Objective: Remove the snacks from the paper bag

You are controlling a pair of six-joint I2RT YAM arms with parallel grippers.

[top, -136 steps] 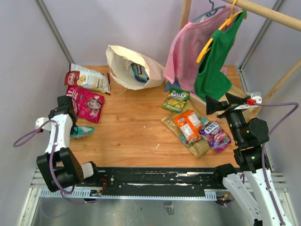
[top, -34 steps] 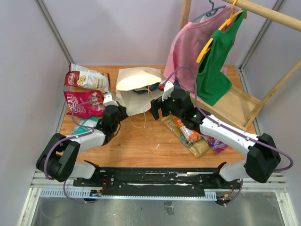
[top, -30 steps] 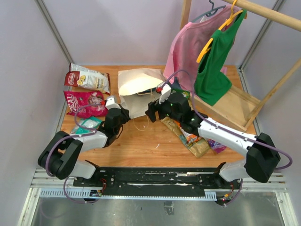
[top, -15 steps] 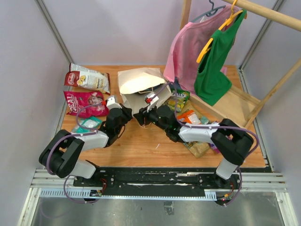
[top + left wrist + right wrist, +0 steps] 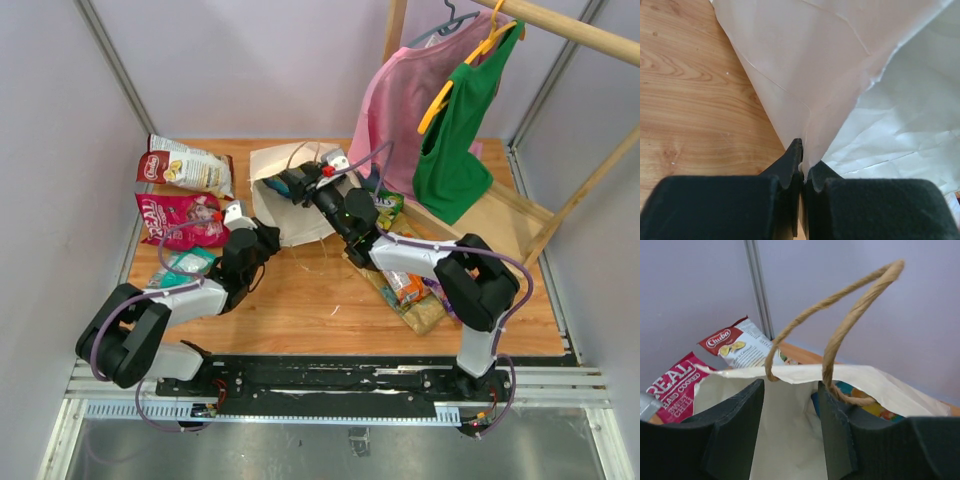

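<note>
The tall cream paper bag sits at the back middle of the wooden surface. The left pincer is clamped tight on a fold at the bag's lower edge. The right pincer is at the bag's mouth with its jaws partly apart. Nothing shows between them except the bag's inner wall, and the twine loop handle arches just above. 1 blue-and-orange glossy packet lies inside. 2 packets, 1 red-white and 1 magenta, lie left of the bag.
</note>
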